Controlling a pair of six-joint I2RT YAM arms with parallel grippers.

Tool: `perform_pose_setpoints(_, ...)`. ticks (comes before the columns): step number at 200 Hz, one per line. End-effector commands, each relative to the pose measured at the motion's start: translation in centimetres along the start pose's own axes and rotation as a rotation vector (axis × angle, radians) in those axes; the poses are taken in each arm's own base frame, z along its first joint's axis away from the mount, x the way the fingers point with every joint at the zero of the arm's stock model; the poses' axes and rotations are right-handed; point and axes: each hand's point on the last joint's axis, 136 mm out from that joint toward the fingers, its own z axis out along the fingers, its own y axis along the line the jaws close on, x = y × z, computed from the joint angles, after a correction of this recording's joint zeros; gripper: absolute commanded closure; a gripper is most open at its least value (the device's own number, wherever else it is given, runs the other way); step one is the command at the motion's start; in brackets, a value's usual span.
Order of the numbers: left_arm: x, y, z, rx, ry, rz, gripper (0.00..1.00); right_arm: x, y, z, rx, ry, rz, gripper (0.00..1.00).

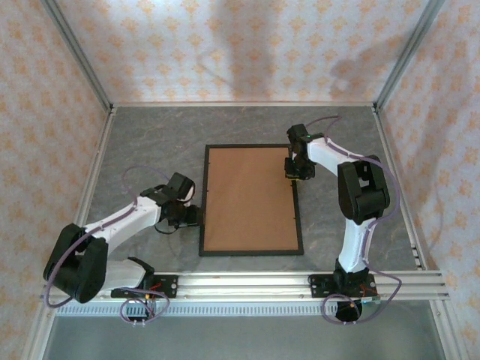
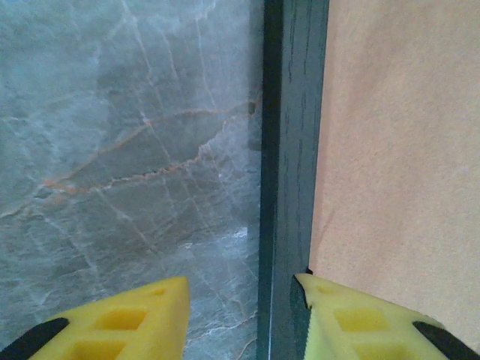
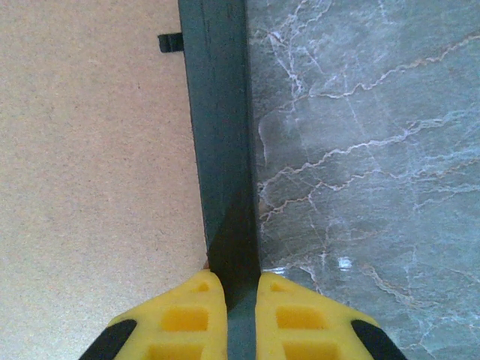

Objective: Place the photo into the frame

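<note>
Frame: thin, black, rectangular picture frame, lying flat at the middle of the grey marble-patterned table, between the two arms. A plain brown backing board fills its opening edge to edge. On the right wrist view, a small black tab projects from the inner edge of the right rail over the board.

Left gripper: at the lower part of the left rail. The left wrist view shows its yellow fingers apart and straddling that rail, one over the board side and one over bare table with a gap to the rail. The jaws stand parted and hold nothing.

Right gripper: at the upper part of the right rail. The right wrist view shows its fingers drawn close, one on each side of the rail, pinching the frame.

Photo: whether it lies beneath the board cannot be told.

Assessment: with the board seated and at least one tab over it, the task appears at a late stage, probably steadying or squaring the frame. Remaining work, if any, looks to be securing the other tabs and releasing.
</note>
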Motion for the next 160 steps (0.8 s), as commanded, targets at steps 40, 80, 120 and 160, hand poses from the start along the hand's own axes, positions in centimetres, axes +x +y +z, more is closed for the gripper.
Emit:
perform_pose_setpoints(40,0.2,-0.5,1.2,0.015,0.026,0.0,0.61,1.2,0.0,2.3,0.022,0.049,-0.02,0.89)
perform_pose_setpoints(80,0.0,-1.0,2.0,0.028,0.035,0.007,0.62,1.2,-0.1,2.3,0.023,0.051,-0.02,0.89)
perform_pose_setpoints(120,0.3,-1.7,2.8,0.039,0.047,0.018,0.62,1.3,0.0,2.3,0.019,0.052,-0.017,0.89)
perform_pose_setpoints(160,0.4,-2.3,3.1,0.039,0.035,0.036,0.59,1.3,0.1,2.3,0.012,0.054,-0.017,0.89)
